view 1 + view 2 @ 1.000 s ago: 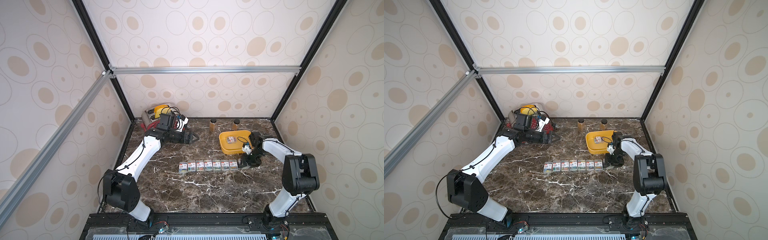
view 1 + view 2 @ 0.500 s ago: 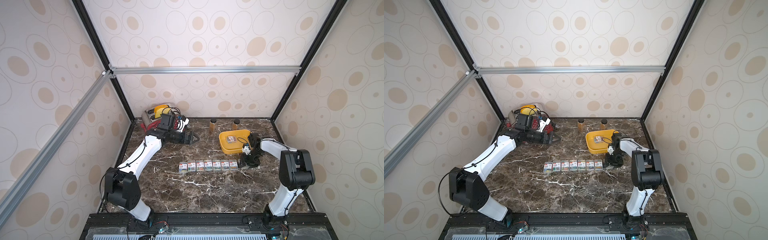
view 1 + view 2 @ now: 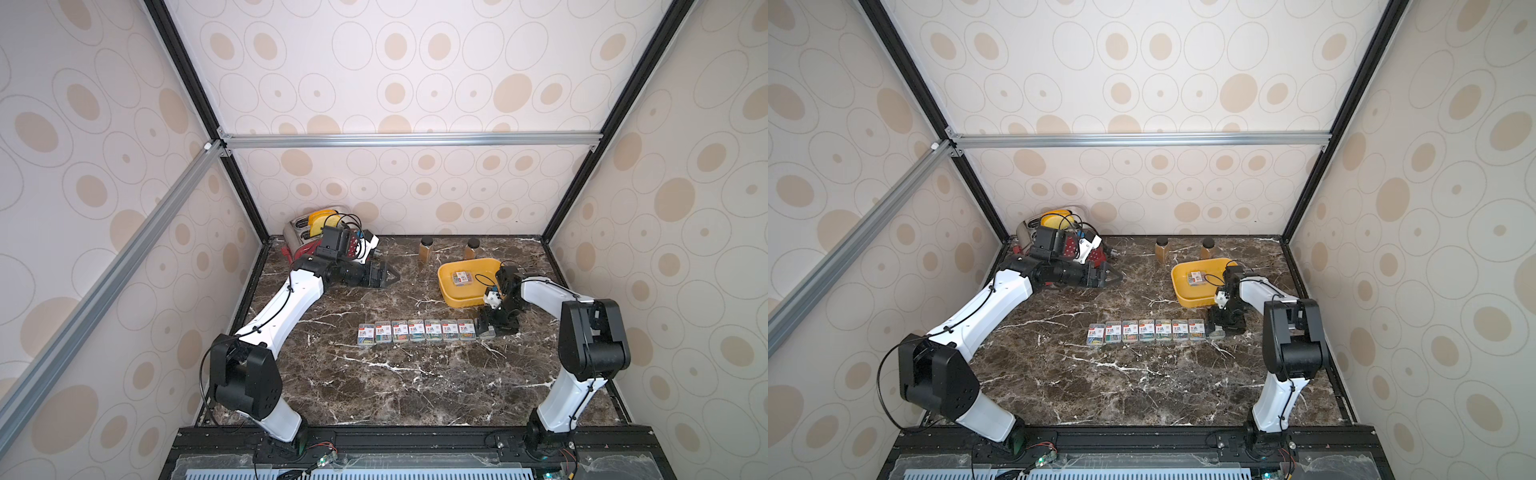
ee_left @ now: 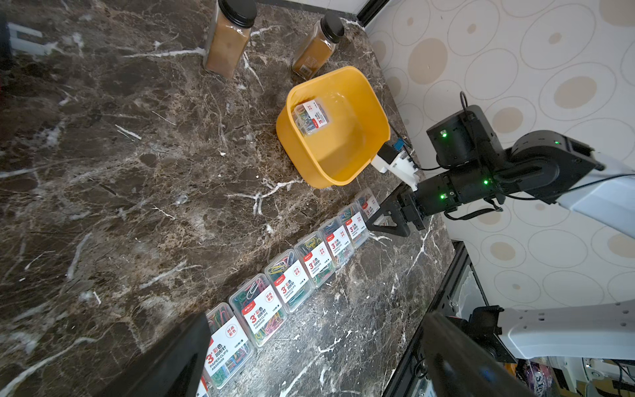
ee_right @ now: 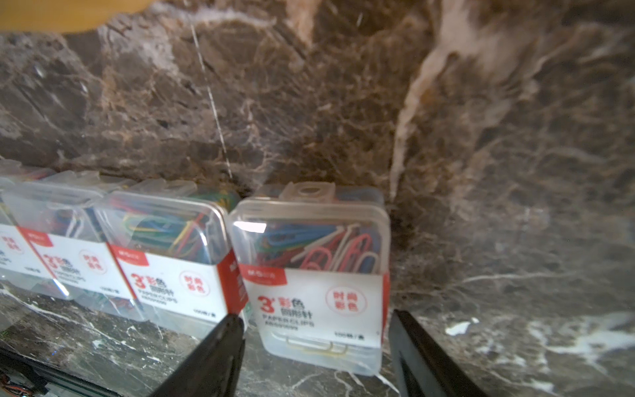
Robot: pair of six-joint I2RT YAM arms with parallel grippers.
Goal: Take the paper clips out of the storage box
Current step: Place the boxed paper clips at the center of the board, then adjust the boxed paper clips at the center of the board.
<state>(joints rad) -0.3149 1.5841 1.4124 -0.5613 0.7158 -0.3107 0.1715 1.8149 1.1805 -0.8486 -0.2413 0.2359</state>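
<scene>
Right wrist view alone: my right gripper straddles end paper clips case, jaws parted. Left wrist view: another case in storage box; left gripper spread, empty.

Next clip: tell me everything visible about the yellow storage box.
The storage box is a shallow yellow tray of glossy plastic, rectangular with rounded corners. It sits flat and upright on the marble tabletop, toward the back right, just in front of two brown bottles. One clear case of paper clips lies inside, on the bottles' side; the rest is bare. Nothing grips it.
</scene>
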